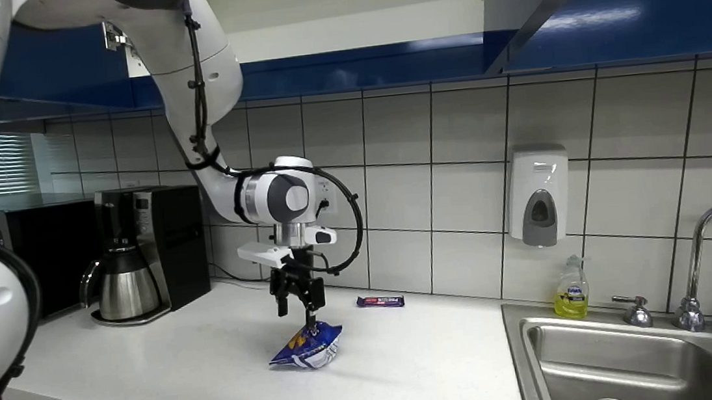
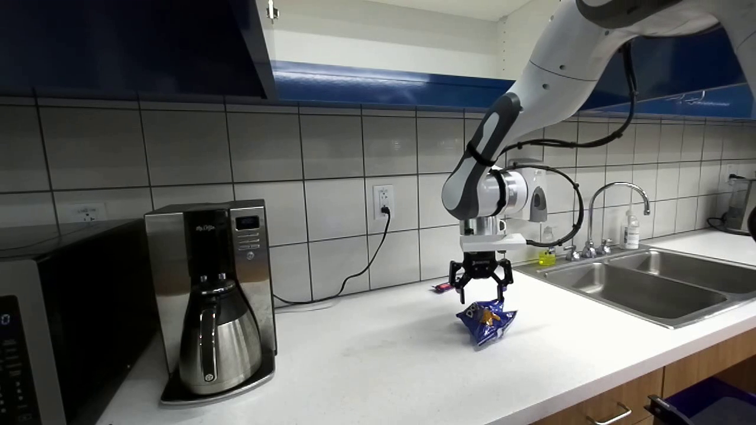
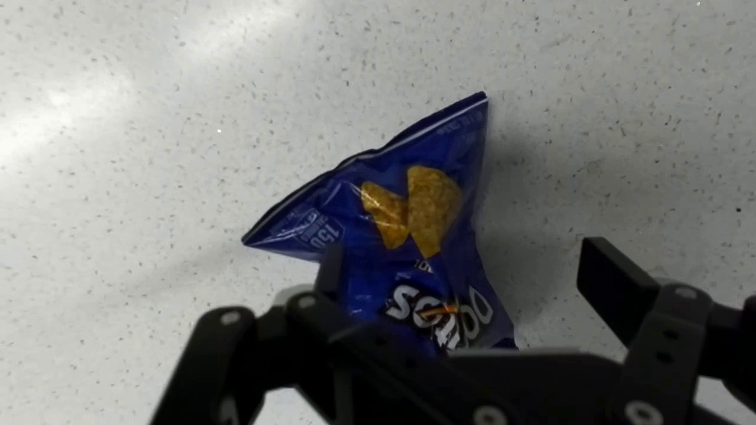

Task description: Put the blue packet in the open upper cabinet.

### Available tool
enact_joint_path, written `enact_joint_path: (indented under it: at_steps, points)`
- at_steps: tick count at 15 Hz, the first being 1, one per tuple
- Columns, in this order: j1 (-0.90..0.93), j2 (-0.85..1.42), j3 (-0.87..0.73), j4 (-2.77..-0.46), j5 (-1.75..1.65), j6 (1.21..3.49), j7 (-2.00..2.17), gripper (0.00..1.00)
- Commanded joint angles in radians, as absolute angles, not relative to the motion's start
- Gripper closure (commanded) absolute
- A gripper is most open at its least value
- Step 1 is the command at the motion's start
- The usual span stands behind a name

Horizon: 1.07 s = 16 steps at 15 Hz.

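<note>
Blue Doritos packet (image 3: 407, 248) lay on white surface (image 2: 378, 366), between coffee maker (image 2: 254, 277) and sink (image 1: 612, 352). Pincer (image 2: 481, 293) pointed down at packet, jaws spread apart, contact unclear. Upper cabinet (image 2: 384, 38) hung open above, white inside; soap dispenser (image 1: 538, 189) mounted on tiled wall (image 2: 333, 206).

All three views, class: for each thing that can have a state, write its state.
Gripper: open
Blue packet: on counter, not gripped
Upper cabinet: open
Carafe: seated in coffee maker
Plug: in wall outlet
Faucet: no water running
Soap bottle: upright, partly full
Dark wrapped bar: lying flat
</note>
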<state>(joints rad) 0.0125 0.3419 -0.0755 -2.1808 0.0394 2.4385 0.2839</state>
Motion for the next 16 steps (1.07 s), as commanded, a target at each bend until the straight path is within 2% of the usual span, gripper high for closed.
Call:
enact_joint_path:
  at_steps: [1, 16]
  points:
    - [0.036, 0.386, -0.094, -2.131, -0.009, 2.431, 0.342, 0.00]
    - [0.070, 0.472, -0.112, -2.065, -0.025, 2.426, 0.382, 0.00]
